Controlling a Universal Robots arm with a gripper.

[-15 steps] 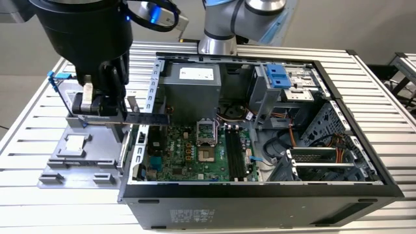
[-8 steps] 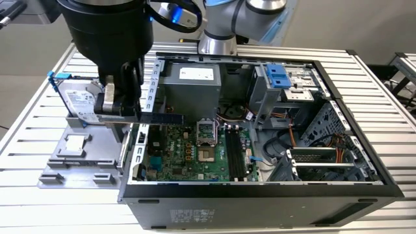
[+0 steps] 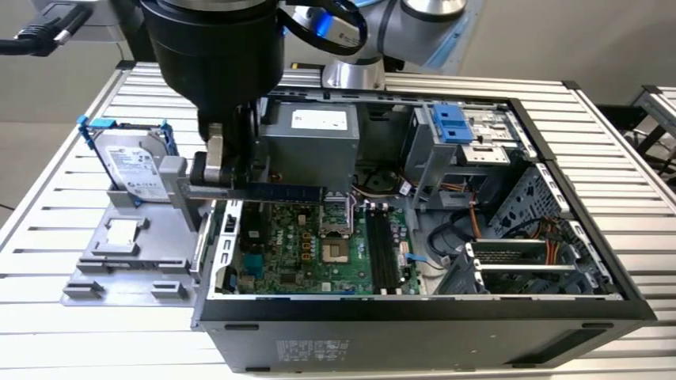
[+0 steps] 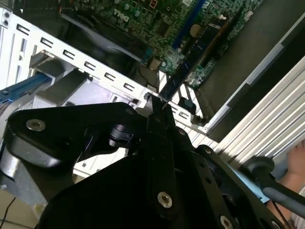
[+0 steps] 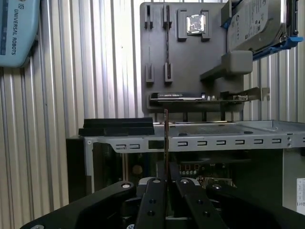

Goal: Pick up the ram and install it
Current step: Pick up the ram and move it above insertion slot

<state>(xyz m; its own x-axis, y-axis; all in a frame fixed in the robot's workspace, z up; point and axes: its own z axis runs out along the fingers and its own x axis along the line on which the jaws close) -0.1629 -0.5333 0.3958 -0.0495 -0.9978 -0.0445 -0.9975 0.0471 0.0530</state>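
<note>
One hand [image 5: 165, 181] pointing down, pinching the ram [image 3: 287, 191] by one end, level above the open computer case [image 3: 423, 313].

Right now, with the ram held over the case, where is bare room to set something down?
Bare slatted table lies in front of the gray fixture at the exterior view's left, and beside the case at its right. Crowded: inside the case, under the ram in the gripper, and the fixture with the hard drive.

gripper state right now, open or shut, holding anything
Gripper: shut on the ram, holding it above the open computer case.
</note>
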